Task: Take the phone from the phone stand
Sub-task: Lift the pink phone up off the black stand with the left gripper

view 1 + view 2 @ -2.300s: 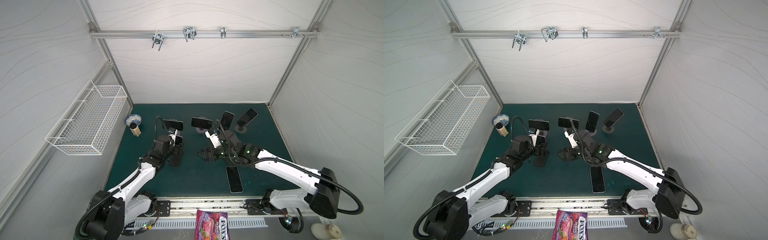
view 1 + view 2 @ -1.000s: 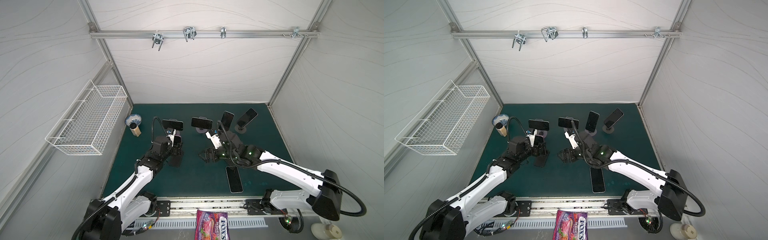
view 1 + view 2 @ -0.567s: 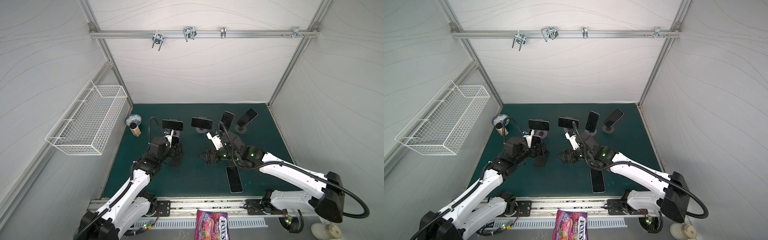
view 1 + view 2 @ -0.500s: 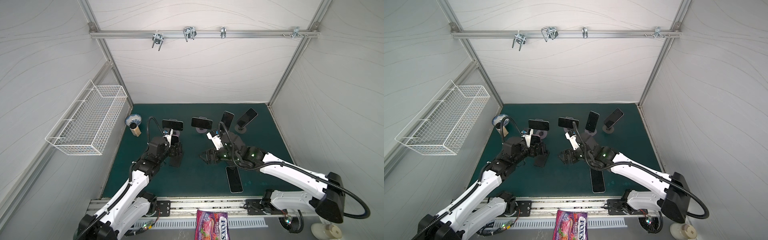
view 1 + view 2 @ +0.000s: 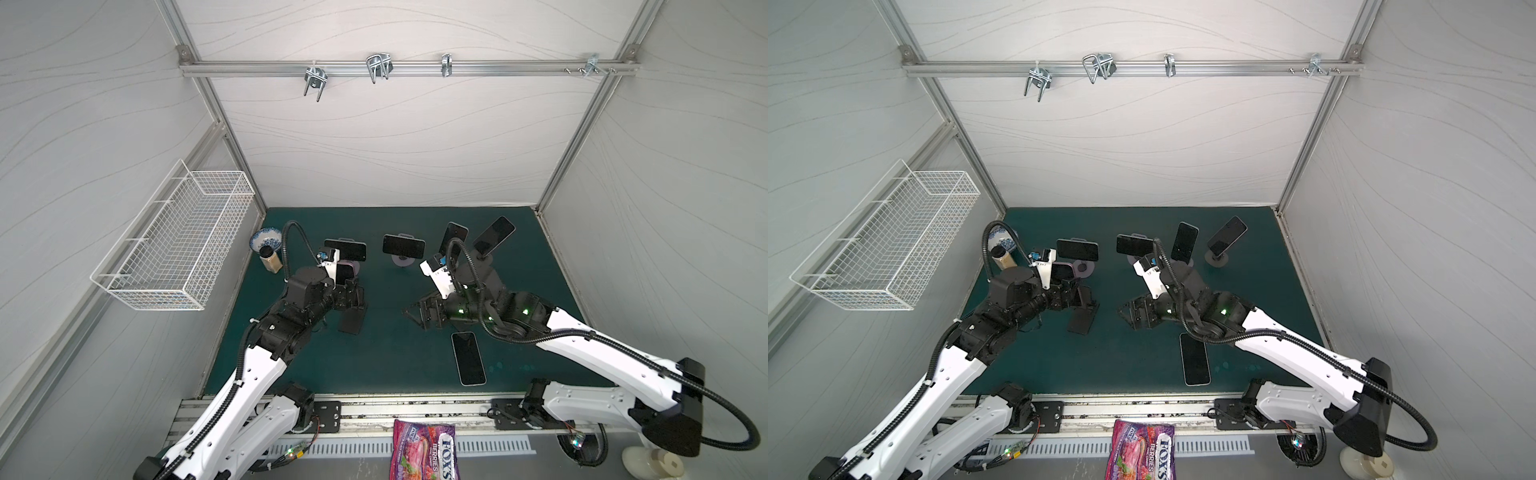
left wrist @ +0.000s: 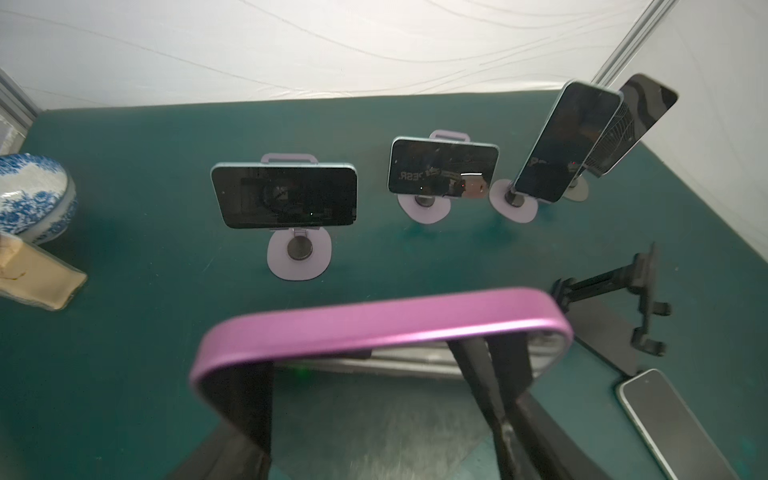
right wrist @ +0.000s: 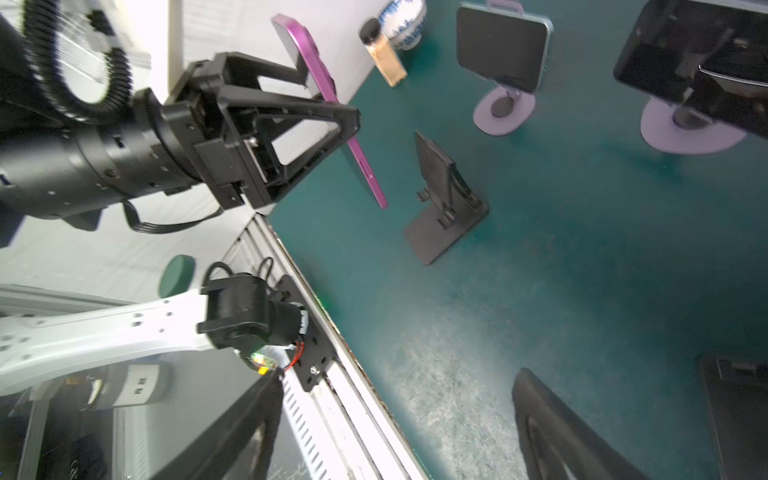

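A purple-edged phone point(image 6: 382, 324) stands on its long edge between the fingers of my left gripper point(image 6: 374, 395), which is shut on it. In both top views the phone point(image 5: 345, 272) hangs above the mat, behind and clear of the black folding phone stand point(image 5: 352, 320). The right wrist view shows the phone point(image 7: 332, 104) in the air, apart from the stand point(image 7: 446, 199), which holds nothing. My right gripper point(image 5: 419, 313) hovers low at mid-mat, open, with nothing between its fingers point(image 7: 257, 415).
Several other phones sit on round purple stands along the back point(image 5: 403, 246). One phone lies flat on the green mat point(image 5: 468, 358) near the front. A blue-white bowl point(image 5: 266, 239) and a spice jar point(image 5: 270, 259) stand at back left. A wire basket point(image 5: 178, 241) hangs on the left wall.
My left gripper has drawn back and up with the purple phone, away from the black stand. The right arm has shifted slightly to the right, still open.
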{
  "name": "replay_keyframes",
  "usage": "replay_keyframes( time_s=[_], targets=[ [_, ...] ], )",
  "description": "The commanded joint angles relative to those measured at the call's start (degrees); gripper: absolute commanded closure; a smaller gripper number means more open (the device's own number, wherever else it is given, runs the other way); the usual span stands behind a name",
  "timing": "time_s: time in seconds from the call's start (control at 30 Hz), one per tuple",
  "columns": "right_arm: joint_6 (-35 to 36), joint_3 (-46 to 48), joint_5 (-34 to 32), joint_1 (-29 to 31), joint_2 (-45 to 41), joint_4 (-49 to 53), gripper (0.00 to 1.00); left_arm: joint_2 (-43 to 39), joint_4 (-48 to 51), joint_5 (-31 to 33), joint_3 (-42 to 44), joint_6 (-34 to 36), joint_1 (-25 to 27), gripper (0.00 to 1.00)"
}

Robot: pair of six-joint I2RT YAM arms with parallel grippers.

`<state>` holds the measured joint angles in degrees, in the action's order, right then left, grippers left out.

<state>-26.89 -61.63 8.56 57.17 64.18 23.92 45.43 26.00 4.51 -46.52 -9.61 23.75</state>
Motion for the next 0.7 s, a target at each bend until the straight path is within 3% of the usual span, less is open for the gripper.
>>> replay_keyframes(
  time_s=[0.0, 0.17, 0.43, 0.67],
  targets=[
    [3.84, -6.05, 3.02, -1.26, 1.43, 6.83, 0.13, -1.1, 4.18, 3.51, -5.32, -4.9, 1.87, 0.41],
    [4.69, -10.11, 6.11, -4.72, 3.81, 9.04, 0.14, -0.31, 7.22, 3.53, -8.98, -10.25, 4.42, 0.45],
    [0.9, -5.89, 5.4, -7.89, 1.17, 6.36, 0.14, 0.59, 15.97, 3.6, -13.27, -17.06, 9.3, 0.48],
    [3.07, -4.98, 5.52, -10.03, -0.7, 9.95, 0.14, -0.22, 18.0, 3.44, -13.84, -21.53, 12.25, 0.51]
  ],
)
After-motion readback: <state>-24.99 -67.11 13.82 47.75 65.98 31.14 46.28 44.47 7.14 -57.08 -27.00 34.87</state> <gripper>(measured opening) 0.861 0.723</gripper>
